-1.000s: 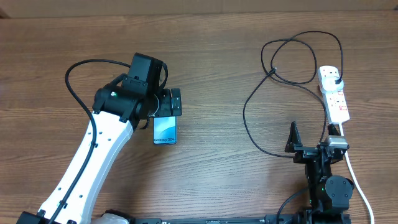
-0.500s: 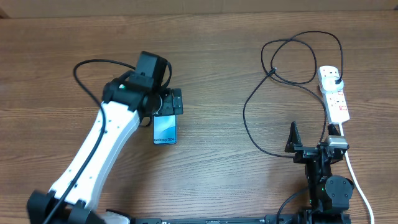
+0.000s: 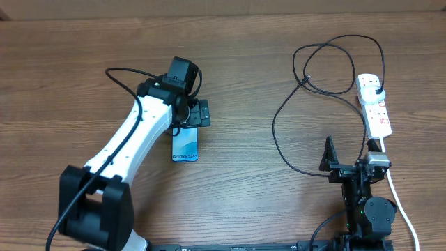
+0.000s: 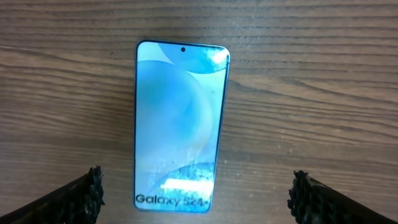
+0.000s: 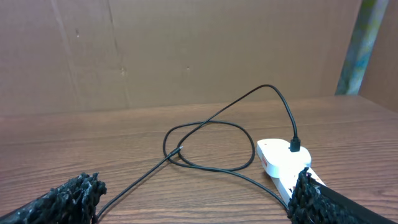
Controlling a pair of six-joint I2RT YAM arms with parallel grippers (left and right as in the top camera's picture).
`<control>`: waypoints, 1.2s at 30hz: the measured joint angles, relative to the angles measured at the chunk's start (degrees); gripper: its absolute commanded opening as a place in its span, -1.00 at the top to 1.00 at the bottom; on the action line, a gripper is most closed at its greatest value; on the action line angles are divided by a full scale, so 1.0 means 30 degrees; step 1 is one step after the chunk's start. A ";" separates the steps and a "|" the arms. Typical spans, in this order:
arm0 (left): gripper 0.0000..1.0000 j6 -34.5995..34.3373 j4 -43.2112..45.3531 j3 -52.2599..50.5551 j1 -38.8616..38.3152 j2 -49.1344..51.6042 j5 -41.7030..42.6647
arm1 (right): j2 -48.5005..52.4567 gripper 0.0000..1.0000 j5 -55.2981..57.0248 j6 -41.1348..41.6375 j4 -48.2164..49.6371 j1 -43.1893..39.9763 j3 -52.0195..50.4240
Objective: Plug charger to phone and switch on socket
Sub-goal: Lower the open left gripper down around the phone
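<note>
Left arm (image 3: 132, 139) reaches diagonally across the desk (image 3: 63, 63), wrist tipped down right over the phone (image 4: 180, 118). Its jaws are released, spread wide either side of the phone's text end. The phone's flat, screen up. Right arm (image 3: 362, 188) is tucked at the front edge, jaws wide too, near the charger (image 3: 273, 125) and socket (image 3: 374, 106).

Left claw (image 3: 197, 115) farther right, above phone (image 3: 185, 146).

Even light w/ glare on phone (image 4: 180, 124)
</note>
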 measured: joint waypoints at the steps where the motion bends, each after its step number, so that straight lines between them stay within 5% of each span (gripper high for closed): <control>1: -0.99 0.0015 0.0102 0.0000 0.0000 0.0219 0.0007 | 0.0000 -1.00 0.0000 -0.0007 0.0000 -0.0007 0.0000; 12: -0.99 0.0809 0.0947 0.0007 0.0000 0.3169 0.0954 | 0.0000 -1.00 0.0007 0.0000 0.0007 0.0000 0.0000; 24: -0.99 0.3053 0.0882 0.0015 0.0000 0.3206 0.0816 | 0.0000 -0.99 0.0007 0.0015 0.0000 -0.0007 0.0000; 36: -0.99 0.2980 0.0372 0.0015 0.0015 0.3206 0.0204 | 0.0000 -1.00 0.0015 -0.0007 0.0007 -0.0007 0.0000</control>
